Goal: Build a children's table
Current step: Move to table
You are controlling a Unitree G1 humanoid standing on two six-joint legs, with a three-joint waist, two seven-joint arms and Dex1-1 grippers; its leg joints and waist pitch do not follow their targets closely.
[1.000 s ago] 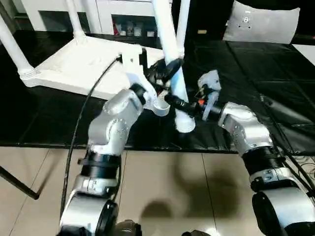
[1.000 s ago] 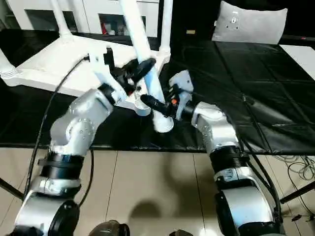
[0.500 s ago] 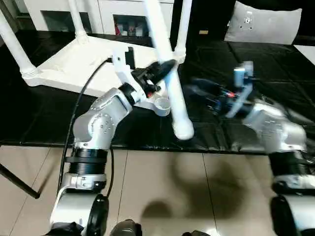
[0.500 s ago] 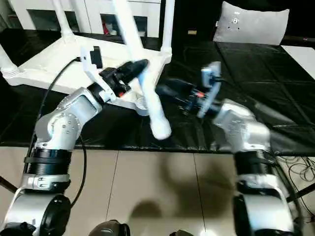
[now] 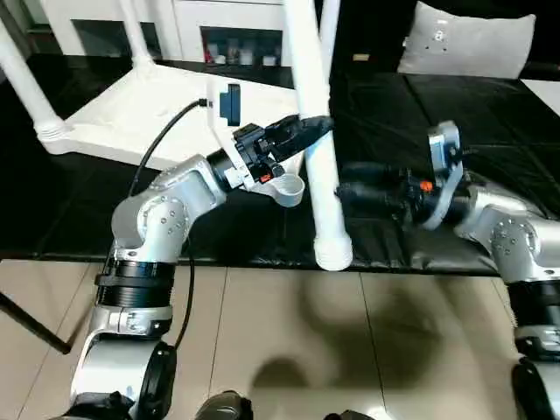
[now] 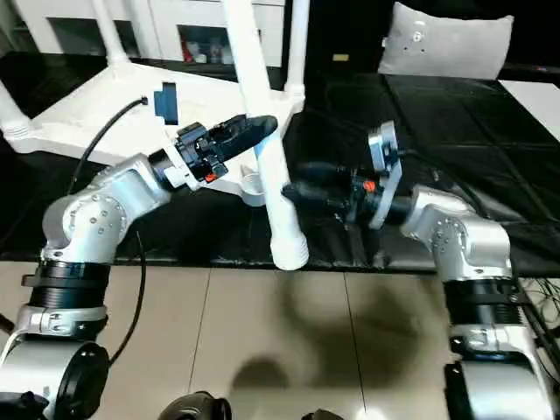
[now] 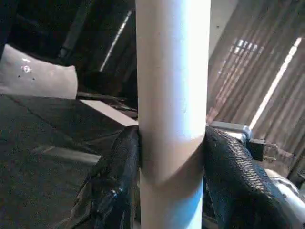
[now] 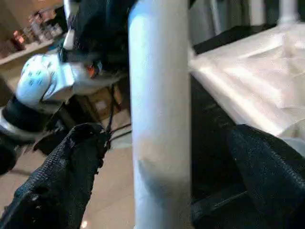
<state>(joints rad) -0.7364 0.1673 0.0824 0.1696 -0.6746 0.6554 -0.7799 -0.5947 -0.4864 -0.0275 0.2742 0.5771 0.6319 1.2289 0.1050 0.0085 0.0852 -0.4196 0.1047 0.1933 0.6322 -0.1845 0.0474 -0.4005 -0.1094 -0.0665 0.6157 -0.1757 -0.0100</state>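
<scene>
The children's table top lies upside down on the black work table at the back left, with three white legs standing in its corner sockets. The near corner socket holds nothing. My left gripper is shut on the fourth white leg, which hangs almost upright just right of that socket, its flared end at the work table's front edge. The left wrist view shows both fingers pressed on the tube. My right gripper is open, with its fingers just right of the leg and clear of it.
A black cover lies over the work table, whose front edge runs just under the leg's end. In front of it is tiled floor. A grey cushion rests at the back right. A black cable loops from my left wrist.
My right gripper let go of the leg, swung away to the right, then opened just right of it. The left gripper has turned the leg more upright, and its flared end is lower.
</scene>
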